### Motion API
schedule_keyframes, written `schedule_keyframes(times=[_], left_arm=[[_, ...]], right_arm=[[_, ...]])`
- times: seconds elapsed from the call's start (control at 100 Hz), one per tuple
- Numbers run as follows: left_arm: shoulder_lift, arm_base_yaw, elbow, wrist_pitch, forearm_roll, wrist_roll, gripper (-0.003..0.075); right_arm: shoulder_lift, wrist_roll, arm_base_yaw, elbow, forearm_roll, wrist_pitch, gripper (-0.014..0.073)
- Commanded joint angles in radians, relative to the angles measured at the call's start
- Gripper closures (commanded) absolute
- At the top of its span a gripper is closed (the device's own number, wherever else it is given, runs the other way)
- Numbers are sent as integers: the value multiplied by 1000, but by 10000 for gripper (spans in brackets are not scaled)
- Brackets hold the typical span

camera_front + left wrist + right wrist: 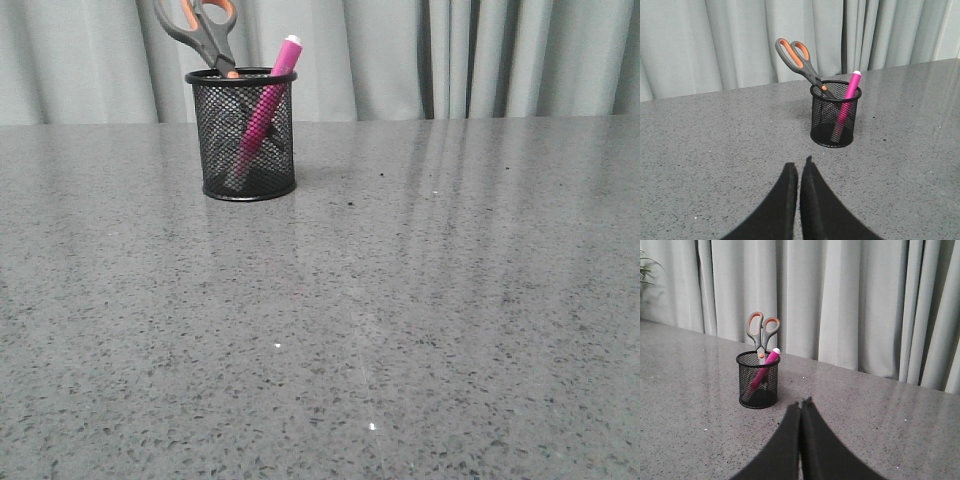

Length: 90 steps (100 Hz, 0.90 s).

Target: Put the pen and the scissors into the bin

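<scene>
The grey speckled table (420,330) fills most of the front view, with pale curtains (450,55) hung behind it. In the upper left of that view the bin (243,135) is seen upright on the table. The scissors (205,30) are lodged in it blades down, the handles cut off by the top edge of the frame. The pen (266,108) is leant inside with its white tip above the rim, at the right side of the bin.

In the left wrist view the left gripper (799,167) is seen pressed shut on nothing, well apart from the bin. The right gripper (801,405) is likewise closed and empty.

The task is judged complete. What remains is best done by keeping both arms clear of the tall handles, since the bin could be tipped by a brush. Whether the blade tips reach the bin's floor cannot be told through the mesh.
</scene>
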Motion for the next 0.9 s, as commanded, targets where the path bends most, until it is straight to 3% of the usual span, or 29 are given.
schedule_keyframes(times=[0.0,0.08,0.17,0.32,0.54,0.6,0.68,0.89], left_arm=[[15,2,-11,-93,50,1,739],[15,2,50,-158,153,1,739],[15,17,163,-333,211,1,739],[-15,82,337,-491,193,-35,739],[-152,142,501,-408,187,-77,739],[-194,158,496,-291,200,-77,739],[-192,184,499,-234,202,-79,739],[-192,222,499,-232,205,-79,739]], right_arm=[[12,-7,-1,-22,-18,-65,662],[12,-7,-1,-22,-18,-65,662],[12,-7,-1,-22,-18,-65,662],[12,-7,-1,-22,-18,-65,662],[12,-7,-1,-22,-18,-65,662],[12,-7,-1,-22,-18,-64,662],[12,-7,-1,-22,-18,-62,662],[12,-7,-1,-22,-18,-60,662]])
